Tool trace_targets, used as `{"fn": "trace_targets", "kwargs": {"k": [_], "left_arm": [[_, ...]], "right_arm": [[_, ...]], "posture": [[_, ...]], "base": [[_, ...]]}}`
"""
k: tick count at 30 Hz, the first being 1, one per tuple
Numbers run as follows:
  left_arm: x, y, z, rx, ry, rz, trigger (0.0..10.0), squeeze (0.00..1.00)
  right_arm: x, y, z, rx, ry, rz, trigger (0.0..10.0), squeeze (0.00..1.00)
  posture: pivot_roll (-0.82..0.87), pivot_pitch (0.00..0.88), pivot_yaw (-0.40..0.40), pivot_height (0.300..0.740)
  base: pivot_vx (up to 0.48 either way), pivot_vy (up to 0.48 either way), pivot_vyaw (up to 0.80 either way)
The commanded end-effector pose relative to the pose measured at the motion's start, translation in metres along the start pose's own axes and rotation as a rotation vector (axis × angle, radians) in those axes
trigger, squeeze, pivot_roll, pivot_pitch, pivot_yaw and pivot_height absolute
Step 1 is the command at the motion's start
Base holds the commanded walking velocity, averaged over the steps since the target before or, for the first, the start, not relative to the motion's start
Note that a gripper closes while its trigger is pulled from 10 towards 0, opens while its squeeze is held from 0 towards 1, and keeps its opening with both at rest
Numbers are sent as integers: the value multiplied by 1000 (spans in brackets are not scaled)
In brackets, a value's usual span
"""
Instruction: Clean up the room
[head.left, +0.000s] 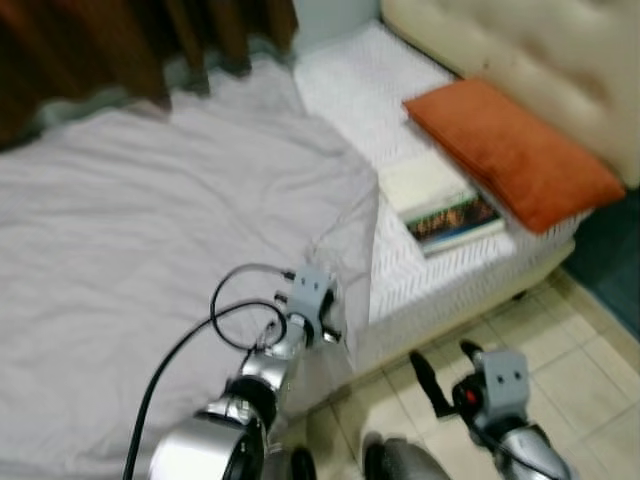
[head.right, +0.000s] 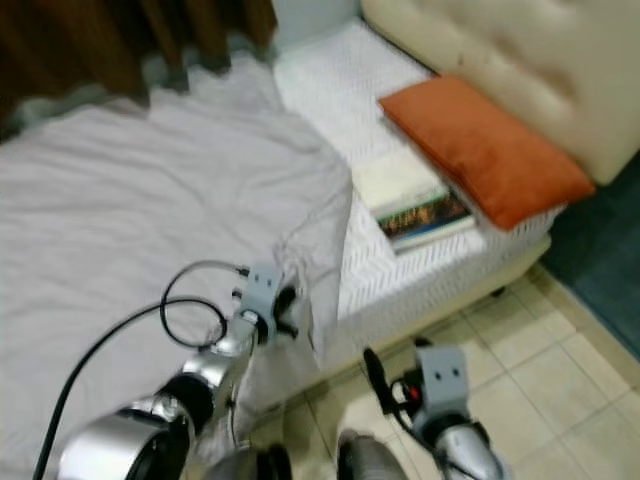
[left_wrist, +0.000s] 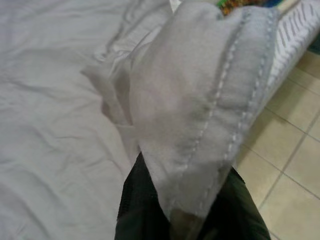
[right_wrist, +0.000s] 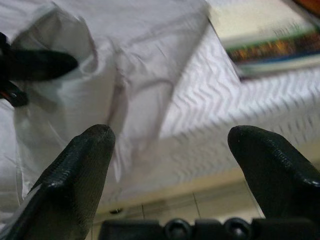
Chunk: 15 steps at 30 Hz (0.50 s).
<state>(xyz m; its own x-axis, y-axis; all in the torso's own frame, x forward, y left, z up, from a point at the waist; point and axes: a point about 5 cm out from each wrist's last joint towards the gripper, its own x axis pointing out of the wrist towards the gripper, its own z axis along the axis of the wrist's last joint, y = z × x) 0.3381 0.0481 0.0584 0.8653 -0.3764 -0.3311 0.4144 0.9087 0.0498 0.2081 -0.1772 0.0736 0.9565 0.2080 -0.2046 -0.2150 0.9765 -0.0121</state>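
A grey sheet (head.left: 150, 220) covers most of the bed. Its corner hangs over the bed's side near the white mattress (head.left: 380, 90). My left gripper (head.left: 328, 318) is at that corner, shut on the sheet's stitched hem (left_wrist: 210, 115), which bunches up between the black fingers (left_wrist: 135, 205). My right gripper (head.left: 445, 362) hovers lower, over the tiled floor beside the bed, open with nothing between its fingers (right_wrist: 75, 170). It points at the hanging sheet corner (right_wrist: 100, 110) and the mattress side.
An orange pillow (head.left: 510, 150) lies against a cream padded headboard (head.left: 520, 50), with a book (head.left: 445, 205) on the bare mattress beside it. Brown curtains (head.left: 100, 40) hang beyond the bed. Beige floor tiles (head.left: 560, 330) run along the bed's near side.
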Motion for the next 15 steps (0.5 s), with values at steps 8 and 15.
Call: {"fn": "trace_targets", "kwargs": {"k": [8, 15], "left_arm": [[6, -29, 13, 78, 3, -118, 10000, 0], [5, -62, 7, 175, 38, -250, 10000, 0]], "right_arm": [[-5, 1, -6, -13, 16, -5, 10000, 0], [-11, 3, -8, -18, 21, -7, 10000, 0]], "posture": [[-311, 178, 132, 740], [-330, 200, 141, 740]], "base": [[0, -436, 0], [162, -404, 0]]}}
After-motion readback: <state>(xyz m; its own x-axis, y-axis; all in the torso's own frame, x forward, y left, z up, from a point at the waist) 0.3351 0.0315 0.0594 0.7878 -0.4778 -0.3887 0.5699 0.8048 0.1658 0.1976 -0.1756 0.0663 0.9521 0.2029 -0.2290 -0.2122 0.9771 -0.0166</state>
